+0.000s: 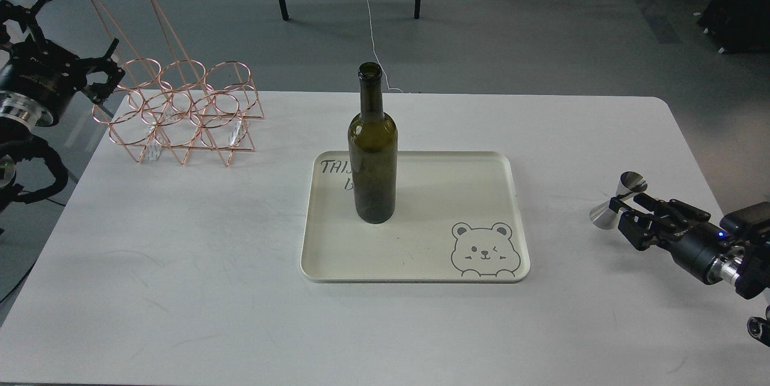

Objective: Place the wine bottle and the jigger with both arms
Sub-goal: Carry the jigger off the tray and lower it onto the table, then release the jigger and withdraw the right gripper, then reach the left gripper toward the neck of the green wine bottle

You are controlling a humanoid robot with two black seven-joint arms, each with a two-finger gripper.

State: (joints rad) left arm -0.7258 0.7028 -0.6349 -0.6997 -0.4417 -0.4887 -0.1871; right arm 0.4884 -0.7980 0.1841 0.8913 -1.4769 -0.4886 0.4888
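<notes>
The wine bottle [373,151], dark olive green and without a label, stands upright on the left part of the cream tray [421,254]. The jigger [617,198], a small steel double cone, stands upright on the tabletop at the table's right side. My right gripper [625,208] is shut on the jigger's waist. My left gripper [101,72] is open and empty beyond the table's far left corner, beside the wire rack and far from the bottle.
A copper wire bottle rack [180,109] stands at the table's far left. The tray has a bear drawing [484,251] at its near right corner. Table legs and cables lie on the floor behind.
</notes>
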